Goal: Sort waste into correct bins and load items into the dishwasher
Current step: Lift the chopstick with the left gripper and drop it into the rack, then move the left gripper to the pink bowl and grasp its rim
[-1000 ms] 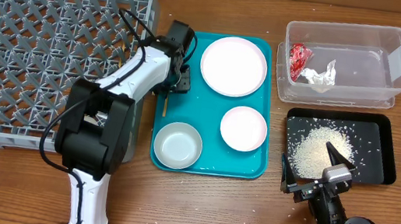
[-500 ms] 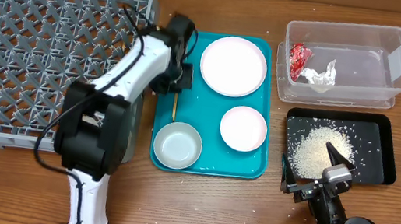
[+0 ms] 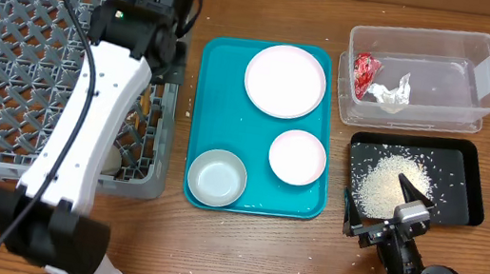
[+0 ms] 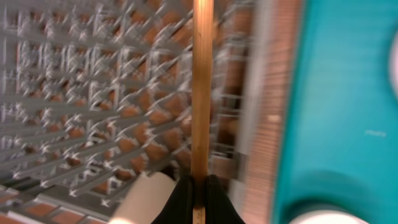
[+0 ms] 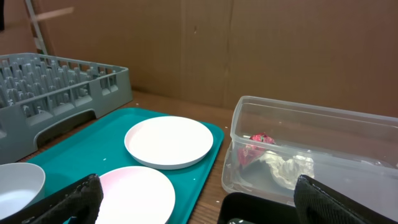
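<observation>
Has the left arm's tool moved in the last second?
Yes: the left tool moved off the teal tray's edge to over the dish rack, gripping a chopstick.

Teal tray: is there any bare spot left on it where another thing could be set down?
Yes: the strip along the teal tray's left rim, beside the large plate and above the bowl, is bare. The right side is crowded: the small dish sits just below the plate, leaving only narrow gaps.
</observation>
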Controlling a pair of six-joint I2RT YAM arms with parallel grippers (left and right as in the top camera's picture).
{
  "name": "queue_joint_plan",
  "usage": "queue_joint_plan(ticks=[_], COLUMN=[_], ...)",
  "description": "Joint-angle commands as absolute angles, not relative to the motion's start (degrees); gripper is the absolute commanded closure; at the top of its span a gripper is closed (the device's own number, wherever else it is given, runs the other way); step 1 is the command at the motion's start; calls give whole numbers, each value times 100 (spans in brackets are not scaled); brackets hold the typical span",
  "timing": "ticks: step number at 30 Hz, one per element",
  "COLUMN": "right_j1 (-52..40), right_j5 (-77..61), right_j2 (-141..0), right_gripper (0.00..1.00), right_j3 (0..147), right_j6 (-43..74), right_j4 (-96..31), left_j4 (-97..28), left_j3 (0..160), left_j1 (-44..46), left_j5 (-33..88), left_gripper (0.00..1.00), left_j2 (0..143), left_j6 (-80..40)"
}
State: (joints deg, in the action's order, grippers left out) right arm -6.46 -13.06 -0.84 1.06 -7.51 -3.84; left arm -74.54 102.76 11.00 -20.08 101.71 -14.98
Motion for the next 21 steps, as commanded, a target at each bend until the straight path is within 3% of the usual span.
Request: queue_joint_plan(ticks=[1, 8, 10, 11, 15, 18, 21], right_j1=[-639, -639, -639, -639, -639, -642, -639], right_j5=[-1262, -1262, -1262, -1262, -1262, -1262, -1262], right_j2=[-16, -16, -16, -16, -16, -16, -16], right_gripper=[0, 0, 0, 0, 0, 0, 0], right_j3=[45, 45, 45, 45, 45, 45, 45], right_j6=[-755, -753, -753, -755, -755, -755, -755], right_j4=[-342, -342, -342, -342, -342, -342, -342], left_j4=[-7255, -6702, -6716, -6886, -7432, -7627, -7588], left_j3=[9723, 9465, 9498, 9677, 10326, 10709, 10805], left_j1=[642, 139, 113, 115, 191, 290, 508], left_j5=[-2427, -1393, -1319, -1175, -596, -38, 731], left_gripper=[96, 95, 86, 65, 46, 39, 44], left_j2=[10591, 10991, 10973, 10927, 10674, 10276, 9784], left_j6=[-1387, -419, -401, -399, -379, -377, -202])
